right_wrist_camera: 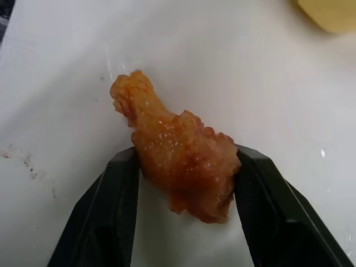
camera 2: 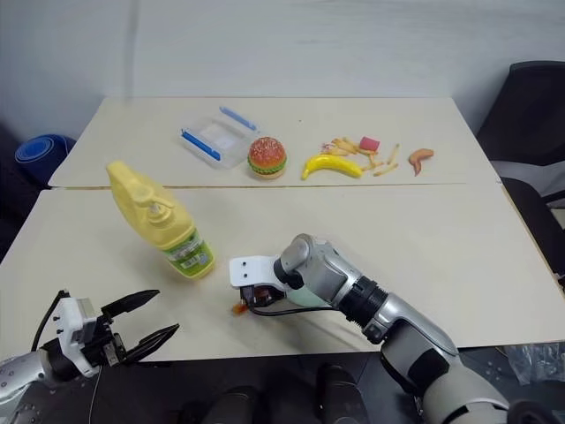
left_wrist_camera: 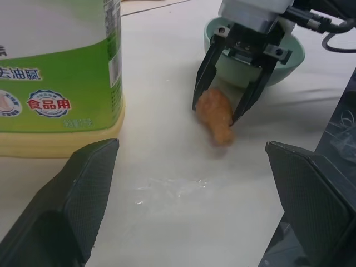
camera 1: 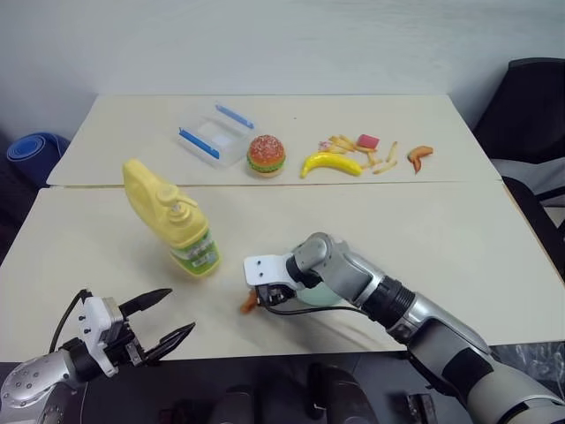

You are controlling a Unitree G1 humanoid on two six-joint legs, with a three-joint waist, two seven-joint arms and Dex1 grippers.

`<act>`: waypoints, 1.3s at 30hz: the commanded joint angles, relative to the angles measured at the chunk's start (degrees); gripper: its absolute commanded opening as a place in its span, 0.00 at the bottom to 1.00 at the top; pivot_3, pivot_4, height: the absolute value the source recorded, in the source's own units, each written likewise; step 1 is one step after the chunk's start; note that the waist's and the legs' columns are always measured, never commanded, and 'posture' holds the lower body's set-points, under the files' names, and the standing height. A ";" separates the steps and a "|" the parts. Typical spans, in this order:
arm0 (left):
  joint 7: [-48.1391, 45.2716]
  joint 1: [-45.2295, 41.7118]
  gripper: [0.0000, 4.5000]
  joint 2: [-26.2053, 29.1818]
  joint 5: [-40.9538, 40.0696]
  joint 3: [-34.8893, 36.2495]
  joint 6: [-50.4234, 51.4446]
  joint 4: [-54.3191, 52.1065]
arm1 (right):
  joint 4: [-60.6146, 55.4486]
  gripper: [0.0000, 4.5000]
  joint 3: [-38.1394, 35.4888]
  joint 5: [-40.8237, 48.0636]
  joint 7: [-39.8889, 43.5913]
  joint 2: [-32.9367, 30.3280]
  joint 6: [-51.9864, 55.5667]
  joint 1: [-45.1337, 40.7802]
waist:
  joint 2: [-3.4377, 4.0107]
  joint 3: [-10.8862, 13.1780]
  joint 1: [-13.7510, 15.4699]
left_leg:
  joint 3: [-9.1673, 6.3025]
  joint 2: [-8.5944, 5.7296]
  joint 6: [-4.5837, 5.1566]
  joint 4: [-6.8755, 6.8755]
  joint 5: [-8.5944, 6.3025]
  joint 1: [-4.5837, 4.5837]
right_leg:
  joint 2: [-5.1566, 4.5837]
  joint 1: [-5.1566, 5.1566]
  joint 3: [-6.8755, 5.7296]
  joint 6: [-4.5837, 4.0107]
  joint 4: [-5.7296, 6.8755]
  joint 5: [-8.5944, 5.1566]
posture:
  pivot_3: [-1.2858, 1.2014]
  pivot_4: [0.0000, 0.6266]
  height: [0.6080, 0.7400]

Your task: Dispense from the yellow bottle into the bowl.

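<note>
Nearest the camera, both arms reach over the near table [camera 1: 459,238], a pale top that abuts a second one behind it. On this near table the yellow bottle [camera 1: 169,216] stands upright, pump on top and green label at its foot, forward of the left arm and to the left of the right hand. Close to the right of the bottle's foot sits the bowl [left_wrist_camera: 289,61], pale mint and low, mostly hidden in the head views beneath the right wrist. The left gripper [camera 1: 159,321] hangs at the table's near edge with its black fingers spread wide and nothing between them, pointing roughly toward the bottle's base. The right gripper [right_wrist_camera: 183,183] is angled down just beside the bowl's rim, its fingers pressed against both sides of a fried chicken piece [right_wrist_camera: 178,150] that lies on the tabletop between bowl and bottle.

By my reading the left arm has the clearer line to the bottle, which rises tall just ahead of its open fingers, while the right hand is taken up with the chicken. Smaller props lie well apart on the far table: a clear box [camera 1: 212,137], a burger [camera 1: 266,155], a banana [camera 1: 330,162], some fries [camera 1: 353,146].
</note>
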 commanded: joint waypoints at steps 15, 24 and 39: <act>-4.18 -7.31 1.00 1.66 -2.88 -7.17 4.48 -7.07 | 7.51 0.45 -47.85 17.57 4.56 -31.67 -25.29 20.60 | -0.13 -0.07 2.27 | 0.01 -0.06 0.20 -0.01 -0.11 0.01 | -0.07 0.24 0.00 0.08 -0.43 0.05 | 0.52 0.24 1.00; -3.58 -8.90 1.00 1.77 -3.11 -7.29 6.14 -9.14 | 39.10 0.53 -47.80 11.80 -1.79 -32.56 -41.42 21.01 | 0.30 0.18 -0.21 | 0.57 0.03 0.06 -0.02 0.11 0.21 | 0.10 0.34 0.45 0.10 -0.23 0.08 | 0.52 0.24 1.00; -2.75 -6.43 1.00 1.62 -2.92 -3.64 5.34 -7.52 | -29.12 0.99 -43.69 31.82 2.23 -32.14 -13.10 44.98 | 0.40 0.21 2.61 | 0.19 0.10 0.00 -0.01 -0.07 0.24 | 0.02 0.27 0.30 0.04 -0.44 0.11 | 0.52 0.24 1.00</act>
